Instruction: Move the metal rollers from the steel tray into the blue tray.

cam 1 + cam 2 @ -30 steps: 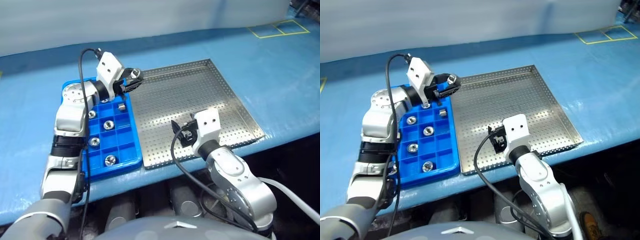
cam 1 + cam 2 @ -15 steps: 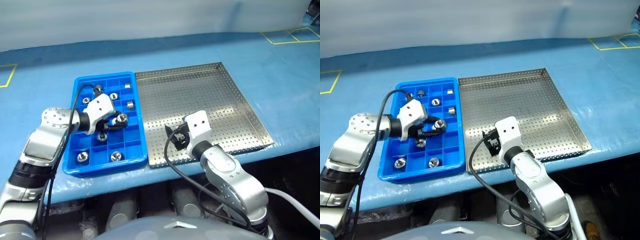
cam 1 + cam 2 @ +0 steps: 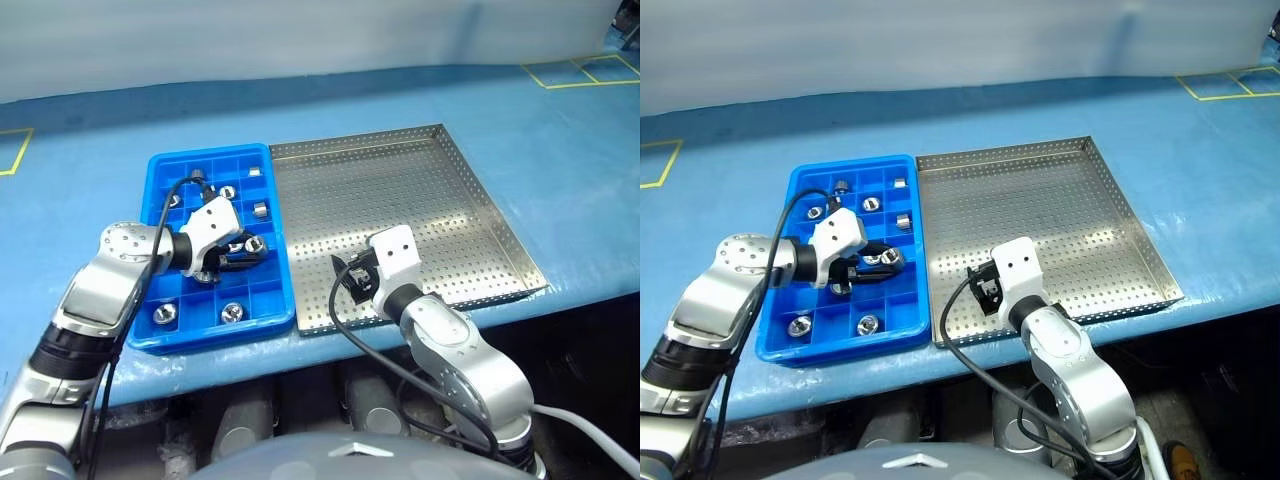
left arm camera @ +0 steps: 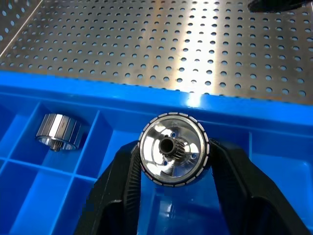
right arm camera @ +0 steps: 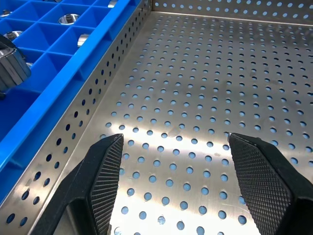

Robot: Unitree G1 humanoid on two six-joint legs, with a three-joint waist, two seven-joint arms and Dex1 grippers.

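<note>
Blue cloth (image 3: 90, 150) covers the bench under everything. Largest on it, the steel tray (image 3: 470, 190) sits toward three o'clock of the scene's middle, its perforated floor bare of rollers as far as the head views and both wrist views reach. Touching its nine o'clock rim lies the blue tray (image 3: 160, 165), narrower, divided into small square compartments. Several metal rollers (image 3: 260, 209) rest in those compartments: a cluster at the tray's twelve o'clock end, two more at its six o'clock end. The left gripper (image 4: 172, 169) hangs low over the blue tray's three o'clock column, fingers closed on one roller (image 4: 173, 156); the wrist view shows the shiny ribbed cylinder pinched on both sides, its dark centre hole facing the camera, above a compartment just beside the divider shared with the steel tray. Another roller (image 4: 57, 131) lies on its side in a nearby compartment. The right gripper (image 5: 173, 164) hovers over the steel tray's six o'clock edge, jaws spread wide, holding nothing.
</note>
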